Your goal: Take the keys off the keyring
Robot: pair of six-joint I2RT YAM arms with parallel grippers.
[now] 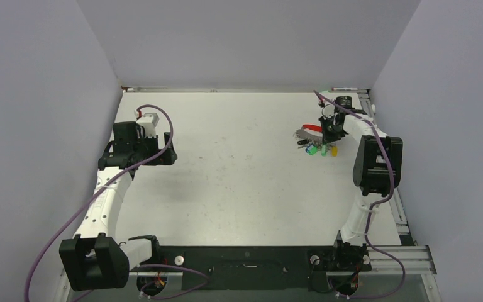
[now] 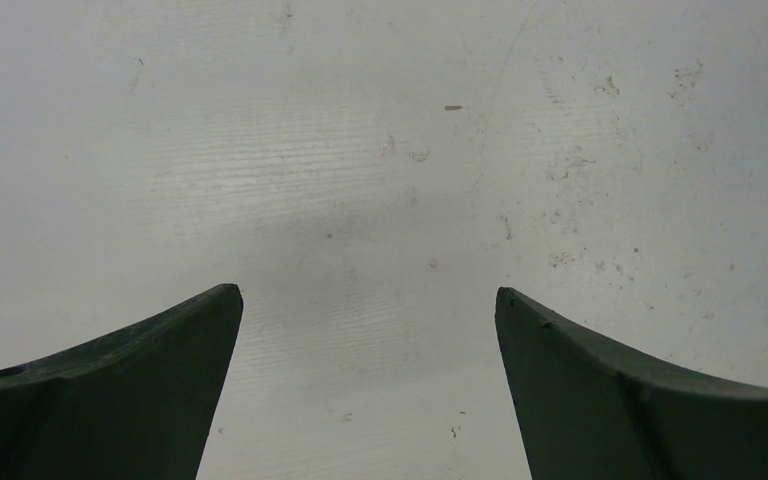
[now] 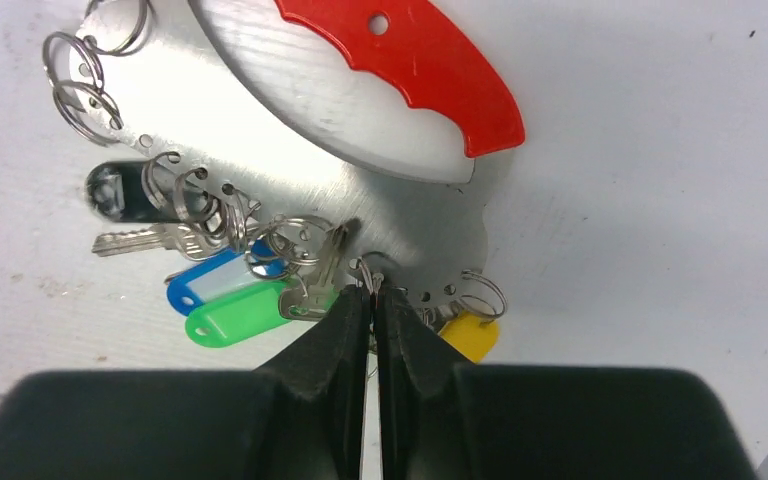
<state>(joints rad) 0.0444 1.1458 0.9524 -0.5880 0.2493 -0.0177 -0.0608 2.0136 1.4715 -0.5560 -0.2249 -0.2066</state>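
The keyring [image 3: 400,60] lies flat on the table, a red curved band on one half and a grey metal plate [image 3: 360,180] on the other. The keys [image 3: 140,240] hang from small wire rings along the plate's edge, with blue [image 3: 210,283], green [image 3: 235,318] and yellow [image 3: 470,335] tags. My right gripper [image 3: 373,295] is shut, pinching a small wire ring at the plate's near edge between the green and yellow tags. In the top view the keyring [image 1: 308,132] lies at the back right under the right gripper [image 1: 330,133]. My left gripper [image 2: 368,295] is open and empty over bare table.
A black tag [image 3: 120,190] and several empty wire rings [image 3: 80,70] hang at the plate's left end. The left arm [image 1: 138,148] hovers at the table's left side. Grey walls enclose the table [image 1: 239,182], and a metal rail [image 1: 402,220] runs along its right edge.
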